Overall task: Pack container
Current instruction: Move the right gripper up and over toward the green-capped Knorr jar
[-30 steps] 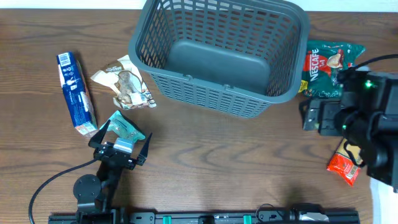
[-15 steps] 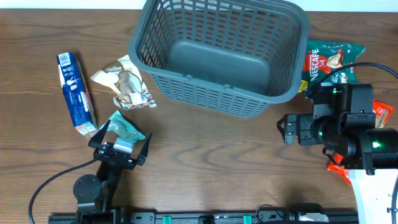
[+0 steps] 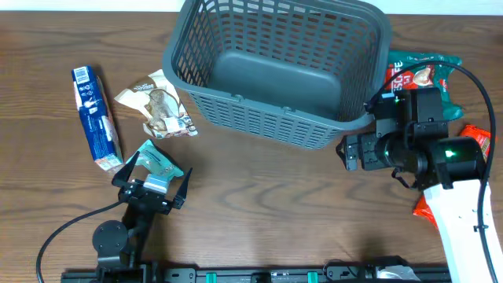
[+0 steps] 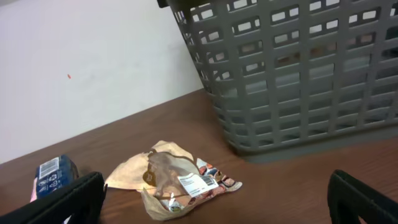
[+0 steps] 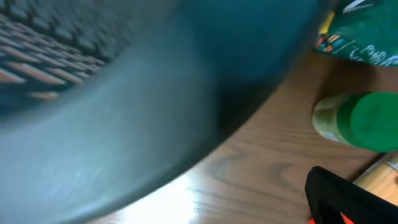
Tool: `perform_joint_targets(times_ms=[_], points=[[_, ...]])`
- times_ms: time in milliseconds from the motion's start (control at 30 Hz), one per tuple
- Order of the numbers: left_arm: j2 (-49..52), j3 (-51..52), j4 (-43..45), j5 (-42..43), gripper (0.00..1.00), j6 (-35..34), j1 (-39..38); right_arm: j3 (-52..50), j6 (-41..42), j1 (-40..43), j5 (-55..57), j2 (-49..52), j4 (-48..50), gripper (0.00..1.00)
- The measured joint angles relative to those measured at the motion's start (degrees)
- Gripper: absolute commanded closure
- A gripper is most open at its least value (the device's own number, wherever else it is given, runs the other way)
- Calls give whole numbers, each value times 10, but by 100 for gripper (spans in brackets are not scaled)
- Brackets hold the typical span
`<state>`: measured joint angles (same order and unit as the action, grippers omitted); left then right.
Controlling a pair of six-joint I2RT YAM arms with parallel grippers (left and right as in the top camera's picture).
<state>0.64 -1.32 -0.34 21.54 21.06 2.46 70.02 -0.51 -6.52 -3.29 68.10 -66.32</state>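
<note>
The container (image 3: 267, 118) is a large dark grey slotted basket at the back middle of the table, and nothing shows inside it. My left gripper (image 3: 155, 182) is open and empty at the front left, with a small teal packet (image 3: 159, 163) just beyond its fingers. In the left wrist view the open fingers (image 4: 216, 182) frame a crumpled beige packet (image 4: 171, 180), with the container's wall (image 4: 298, 74) behind. My right gripper (image 3: 348, 153) hangs beside the container's near right corner. Only one of its fingers (image 5: 348, 196) shows, set wide, next to the blurred container wall (image 5: 124, 93).
A blue packet (image 3: 96, 118) and the beige packet (image 3: 157, 106) lie left of the container. A green Nescafe packet (image 3: 420, 72) and red packets (image 3: 475, 140) (image 3: 428, 211) lie at the right. A green object (image 5: 367, 121) rests on the table in the right wrist view.
My right arm has swung left from the packets at the right edge to the container's near right corner. The left arm and the packets have not moved.
</note>
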Motion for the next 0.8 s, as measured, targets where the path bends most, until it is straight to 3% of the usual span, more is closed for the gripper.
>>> perform_joint_targets(times_ms=[800], points=[[0,0,0,0,1,0,0,9,25,0,96,0,37,1]])
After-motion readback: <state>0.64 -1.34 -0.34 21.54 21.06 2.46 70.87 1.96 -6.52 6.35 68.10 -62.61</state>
